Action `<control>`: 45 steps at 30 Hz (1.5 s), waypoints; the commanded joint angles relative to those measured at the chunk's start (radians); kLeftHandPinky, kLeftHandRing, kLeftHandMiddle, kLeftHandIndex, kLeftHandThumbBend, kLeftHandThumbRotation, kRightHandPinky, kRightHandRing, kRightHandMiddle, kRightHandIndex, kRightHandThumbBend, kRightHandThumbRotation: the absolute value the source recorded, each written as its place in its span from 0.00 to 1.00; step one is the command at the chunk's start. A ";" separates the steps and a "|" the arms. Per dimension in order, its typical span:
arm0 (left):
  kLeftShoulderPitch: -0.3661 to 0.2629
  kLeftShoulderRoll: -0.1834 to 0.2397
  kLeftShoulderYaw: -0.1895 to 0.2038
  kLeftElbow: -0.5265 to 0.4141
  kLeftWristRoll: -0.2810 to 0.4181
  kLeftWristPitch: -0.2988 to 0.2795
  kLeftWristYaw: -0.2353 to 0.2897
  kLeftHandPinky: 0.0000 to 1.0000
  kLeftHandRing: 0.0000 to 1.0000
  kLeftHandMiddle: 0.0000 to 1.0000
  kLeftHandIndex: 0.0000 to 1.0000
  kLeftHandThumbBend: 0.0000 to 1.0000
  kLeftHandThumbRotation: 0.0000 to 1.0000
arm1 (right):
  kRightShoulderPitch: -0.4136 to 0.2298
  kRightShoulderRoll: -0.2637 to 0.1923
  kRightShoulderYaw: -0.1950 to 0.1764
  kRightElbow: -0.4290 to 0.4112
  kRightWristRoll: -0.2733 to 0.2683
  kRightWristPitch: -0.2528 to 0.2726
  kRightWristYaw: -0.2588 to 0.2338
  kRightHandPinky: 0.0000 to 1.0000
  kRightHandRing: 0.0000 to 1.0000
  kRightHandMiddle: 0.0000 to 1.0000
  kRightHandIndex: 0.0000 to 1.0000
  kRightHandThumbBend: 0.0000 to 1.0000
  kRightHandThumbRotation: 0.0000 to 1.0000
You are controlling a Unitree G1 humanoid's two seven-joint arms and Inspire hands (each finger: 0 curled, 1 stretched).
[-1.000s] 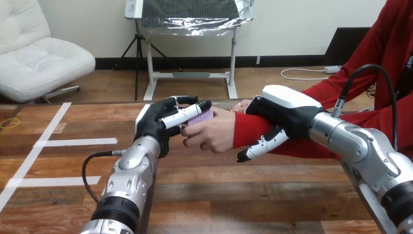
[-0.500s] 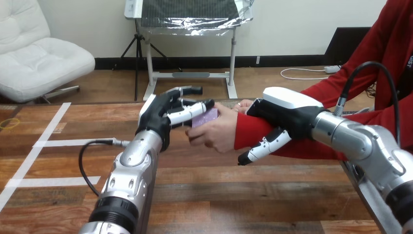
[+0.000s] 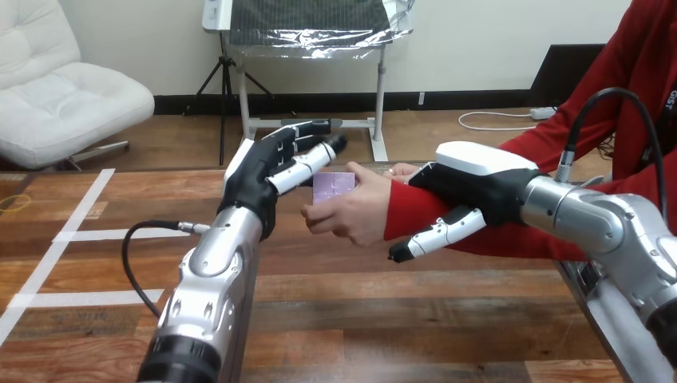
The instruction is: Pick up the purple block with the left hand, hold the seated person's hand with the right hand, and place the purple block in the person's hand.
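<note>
The purple block is held in the person's hand, above the far middle of the worktop and clear of its surface. One flat square face is turned toward the near side, with its edges close to level and upright. No long axis can be made out, as the piece reads as roughly cube-shaped. The colour is a pale, matt lilac, and the edges are clean.

The block is cradled from below and from the right by the person's curled fingers and thumb. The left hand is positioned just left of the block, slightly farther back. Its fingers are extended and loosely spread, gripping nothing. Whether a fingertip touches the block's upper left corner cannot be determined.

To the right, the right hand is clasped over the person's forearm just behind the cuff of the red sleeve. The thumb is laid along the near side, and the fingers are wrapped over the far side.
</note>
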 commanded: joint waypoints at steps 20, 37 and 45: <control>0.138 0.064 -0.004 -0.211 0.019 -0.013 -0.014 0.69 0.73 0.76 0.69 0.49 0.61 | 0.053 -0.052 -0.037 -0.154 0.065 0.069 0.121 0.71 0.83 0.84 0.80 1.00 0.82; 0.245 0.074 -0.004 -0.323 0.004 0.010 -0.027 0.65 0.71 0.73 0.67 0.48 0.56 | 0.083 -0.075 -0.074 -0.197 0.125 0.148 0.173 0.73 0.87 0.87 0.84 1.00 0.80; 0.305 0.079 -0.010 -0.378 0.025 0.007 -0.017 0.66 0.72 0.73 0.67 0.47 0.54 | 0.094 -0.083 -0.092 -0.201 0.122 0.167 0.158 0.75 0.87 0.88 0.88 1.00 0.84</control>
